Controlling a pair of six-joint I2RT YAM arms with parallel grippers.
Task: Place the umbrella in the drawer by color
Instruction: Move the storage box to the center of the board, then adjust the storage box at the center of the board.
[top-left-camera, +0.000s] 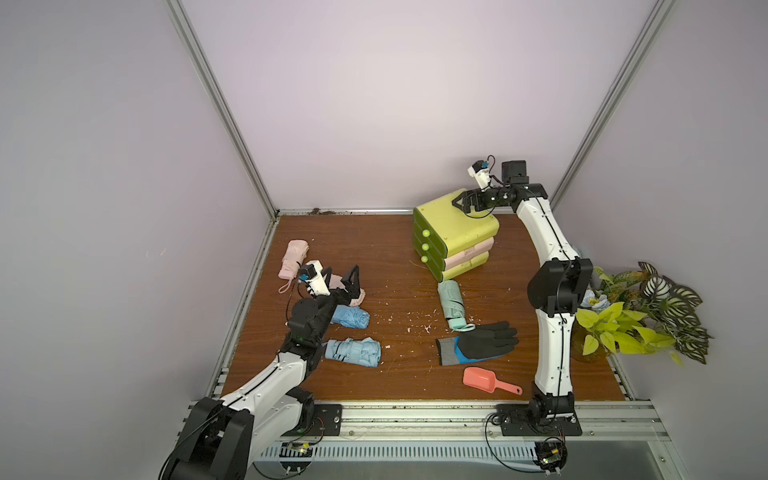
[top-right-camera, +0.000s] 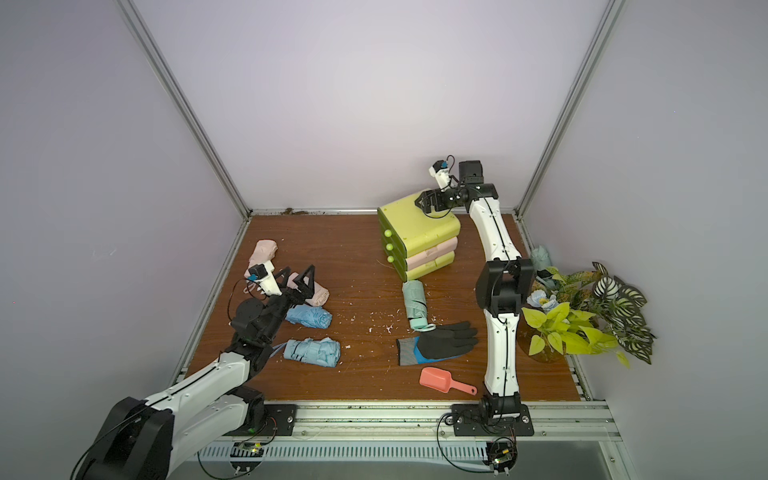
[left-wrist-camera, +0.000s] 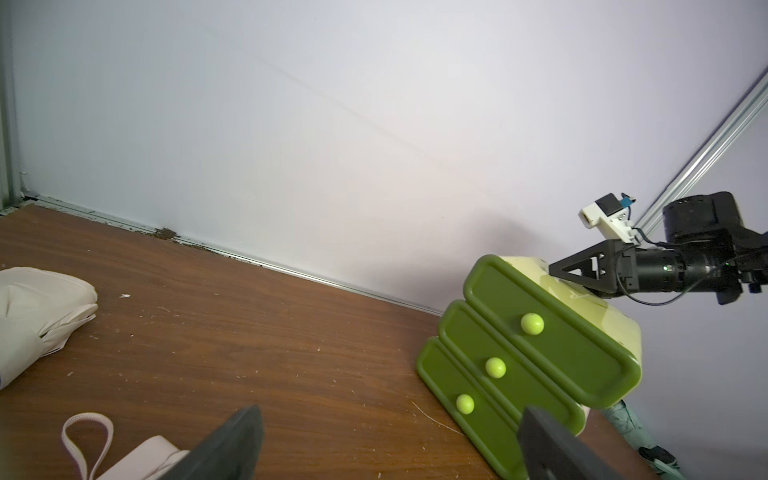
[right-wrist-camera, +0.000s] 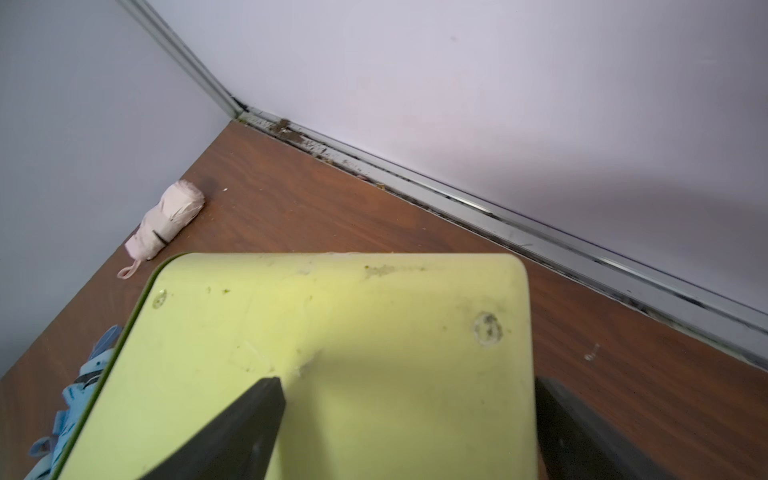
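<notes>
Pink fabric at far left: one pink umbrella (top-left-camera: 294, 257) lies by the tabletop (top-left-camera: 395, 266) edge. A second pink one (top-right-camera: 316, 293) lies just under the left tool (top-left-camera: 341, 277), whose jaws stand wide and empty. Two blue umbrellas (top-left-camera: 351, 318), (top-left-camera: 353, 351) lie nearer the robot. At centre the chest (top-left-camera: 455, 232) has all three drawers shut, and a green umbrella (top-left-camera: 451, 305) lies in front of it. The right tool (top-left-camera: 464, 203) hangs over the chest's top, also wide and empty; whether it touches, I cannot tell. No umbrella looks stowed, so this seems the opening step. Next, probably, the right tool steadies the chest while the left pinches a knob (left-wrist-camera: 495, 367) and pulls straight out, choosing the drawer by colour.
</notes>
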